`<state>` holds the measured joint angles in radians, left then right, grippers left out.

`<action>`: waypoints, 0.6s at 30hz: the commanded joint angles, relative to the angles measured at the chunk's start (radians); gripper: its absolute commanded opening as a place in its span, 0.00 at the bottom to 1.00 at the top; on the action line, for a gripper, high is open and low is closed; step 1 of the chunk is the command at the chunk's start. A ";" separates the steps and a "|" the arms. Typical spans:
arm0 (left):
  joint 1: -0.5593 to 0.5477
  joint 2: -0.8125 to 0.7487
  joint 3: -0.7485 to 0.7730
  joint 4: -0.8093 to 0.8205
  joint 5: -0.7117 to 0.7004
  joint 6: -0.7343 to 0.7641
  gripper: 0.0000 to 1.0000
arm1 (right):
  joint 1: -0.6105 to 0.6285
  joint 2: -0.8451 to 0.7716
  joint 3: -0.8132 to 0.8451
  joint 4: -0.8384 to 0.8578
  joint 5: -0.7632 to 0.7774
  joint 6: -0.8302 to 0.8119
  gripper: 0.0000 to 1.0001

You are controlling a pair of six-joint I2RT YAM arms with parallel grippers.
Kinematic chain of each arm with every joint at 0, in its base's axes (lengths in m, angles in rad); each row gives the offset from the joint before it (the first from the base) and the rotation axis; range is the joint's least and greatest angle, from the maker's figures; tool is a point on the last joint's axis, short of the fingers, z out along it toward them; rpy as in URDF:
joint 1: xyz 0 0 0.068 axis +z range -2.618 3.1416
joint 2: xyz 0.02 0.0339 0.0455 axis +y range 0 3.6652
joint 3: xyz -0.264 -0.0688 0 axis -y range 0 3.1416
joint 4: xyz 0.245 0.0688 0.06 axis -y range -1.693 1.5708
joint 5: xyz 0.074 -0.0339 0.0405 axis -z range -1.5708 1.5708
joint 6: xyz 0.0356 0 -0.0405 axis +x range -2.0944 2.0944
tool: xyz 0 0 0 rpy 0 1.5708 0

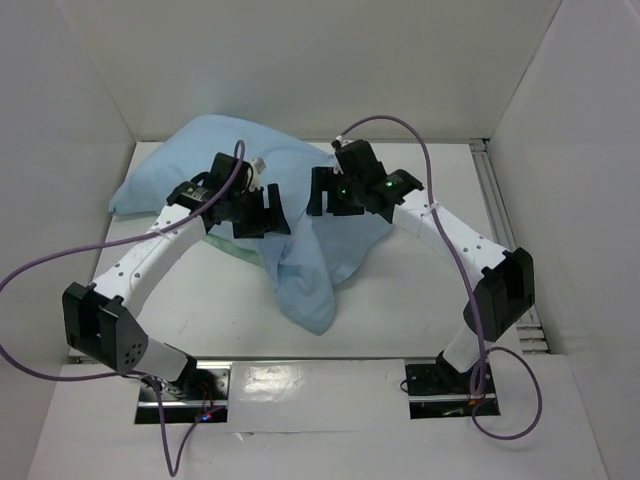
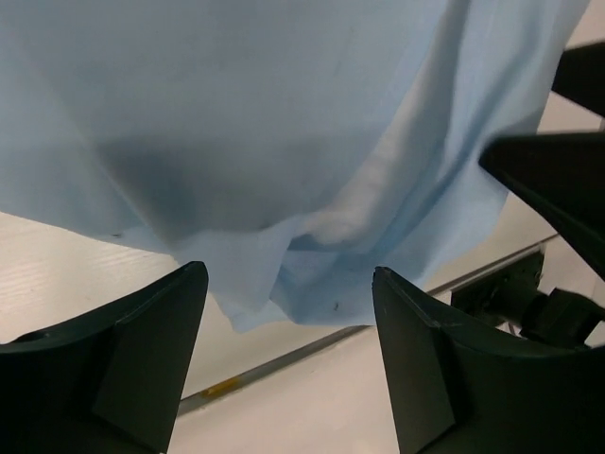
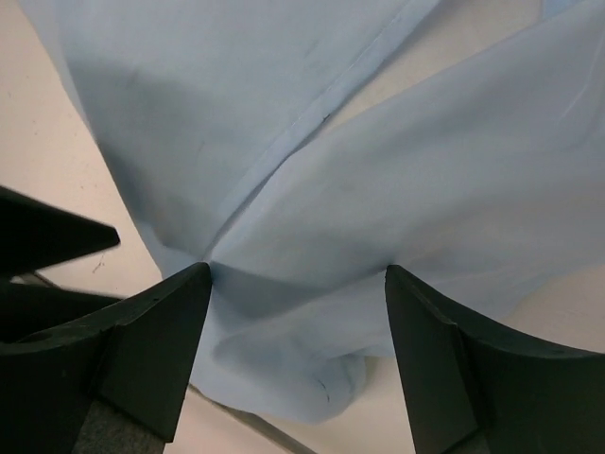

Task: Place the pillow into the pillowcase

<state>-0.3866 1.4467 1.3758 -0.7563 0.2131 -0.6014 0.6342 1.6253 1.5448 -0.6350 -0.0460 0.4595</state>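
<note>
Top external view has the pillowcase (image 1: 215, 160) lying pale blue side up across the far left and middle of the table (image 1: 420, 300). It is plump and rounded at its far-left end and tapers to a flat, creased tail that trails toward the near centre. No white pillow shows anywhere, so it is most likely already inside that swollen end, though the frames cannot prove it. A sliver of sea-green peeks out beneath the left arm. The left gripper (image 2: 288, 276) hovers over the middle of the cloth with its fingers spread and nothing between them. The right gripper (image 3: 298, 274), just beside it, also stands wide with only loose folds and a seam beyond its tips. The stuffing step looks nearly done, with both hands free of the fabric. The next move probably calls for taking up the limp open end at its hem and drawing it along so the pillow seats fully, pinching only the thin cloth.
</note>
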 commanded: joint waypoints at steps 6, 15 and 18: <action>-0.081 0.063 -0.047 0.067 -0.026 0.029 0.70 | 0.033 0.067 0.084 -0.081 0.126 0.090 0.38; -0.052 0.090 0.054 0.035 -0.069 0.038 0.00 | 0.033 -0.048 0.070 -0.008 0.097 0.025 0.00; -0.022 0.037 0.085 0.035 -0.083 0.038 0.00 | 0.033 -0.143 0.038 0.122 0.028 -0.051 0.00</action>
<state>-0.4412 1.5631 1.3972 -0.7387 0.1566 -0.5774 0.6632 1.6146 1.5700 -0.6491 0.0357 0.4873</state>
